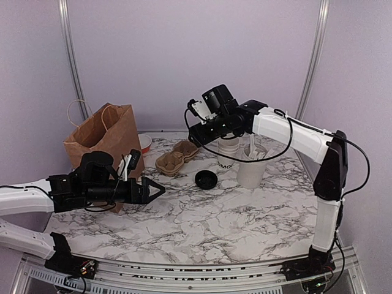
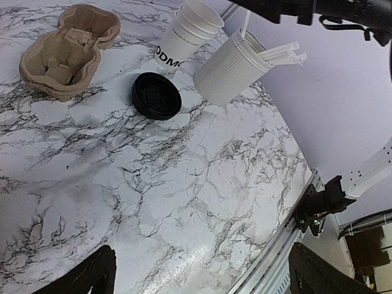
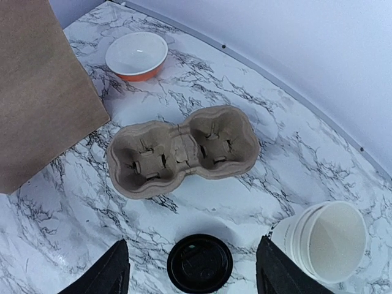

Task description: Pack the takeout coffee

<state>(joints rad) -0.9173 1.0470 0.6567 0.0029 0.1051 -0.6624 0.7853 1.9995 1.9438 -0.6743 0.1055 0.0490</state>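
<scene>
The takeout coffee cup (image 1: 228,154) is a small white paper cup with dark lettering, standing open at the back of the table. It also shows in the left wrist view (image 2: 184,33) and the right wrist view (image 3: 327,242). Its round black lid (image 1: 206,179) lies apart on the marble, also in the left wrist view (image 2: 156,95) and the right wrist view (image 3: 199,264). My right gripper (image 1: 199,135) hovers open and empty above the lid, which shows between its fingers (image 3: 192,241). My left gripper (image 1: 156,188) is open and empty well above the marble (image 2: 202,257).
A brown paper bag (image 1: 104,138) stands at the left. A cardboard two-cup carrier (image 1: 176,158) lies beside it. A white bowl with an orange-red band (image 1: 144,143) sits behind them. A larger white cup of utensils (image 1: 251,166) stands to the right of the coffee cup.
</scene>
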